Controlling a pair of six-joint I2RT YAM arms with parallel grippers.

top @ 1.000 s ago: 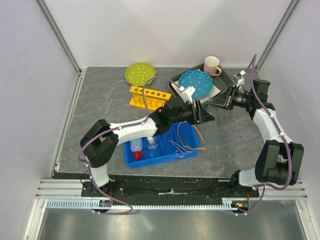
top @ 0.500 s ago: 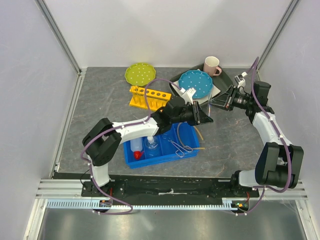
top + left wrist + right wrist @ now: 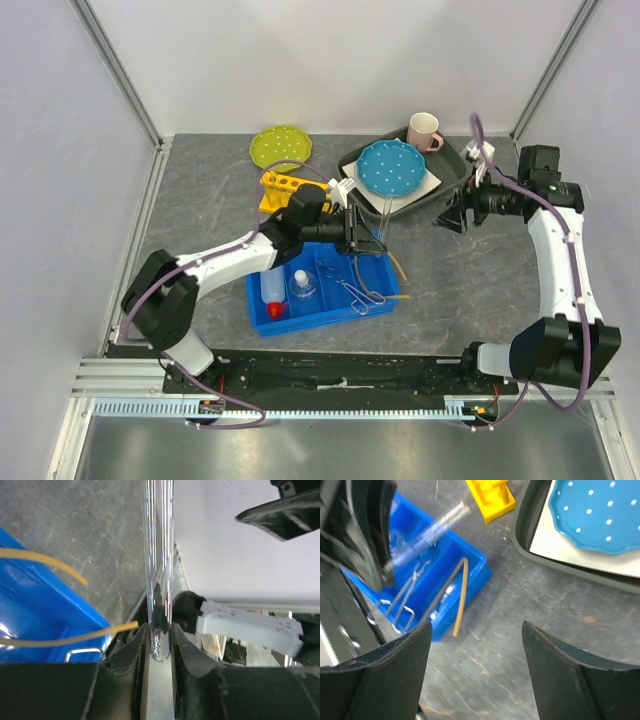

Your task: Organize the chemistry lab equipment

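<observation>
My left gripper [image 3: 372,240] is shut on a clear glass test tube [image 3: 383,215], over the right end of the blue bin [image 3: 385,300]. In the left wrist view the test tube [image 3: 159,570] stands between the jaws [image 3: 160,642], its rounded end pinched between them. The bin holds a white squeeze bottle with a red nozzle [image 3: 272,297], a small glass flask [image 3: 303,288], metal tongs [image 3: 360,293] and tan tubing [image 3: 397,270]. Right of the bin, my right gripper [image 3: 446,216] hangs open and holds nothing [image 3: 476,630].
A yellow test tube rack [image 3: 285,190] stands behind the bin. Behind it lies a green dotted plate [image 3: 280,147]. A grey tray [image 3: 450,165] at the back right carries a blue dotted plate [image 3: 390,167], with a pink mug [image 3: 424,130] beside it.
The right gripper opened, let go of the test tube and drew back to the right. The left gripper shut on the tube and carried it left, over the bin.
</observation>
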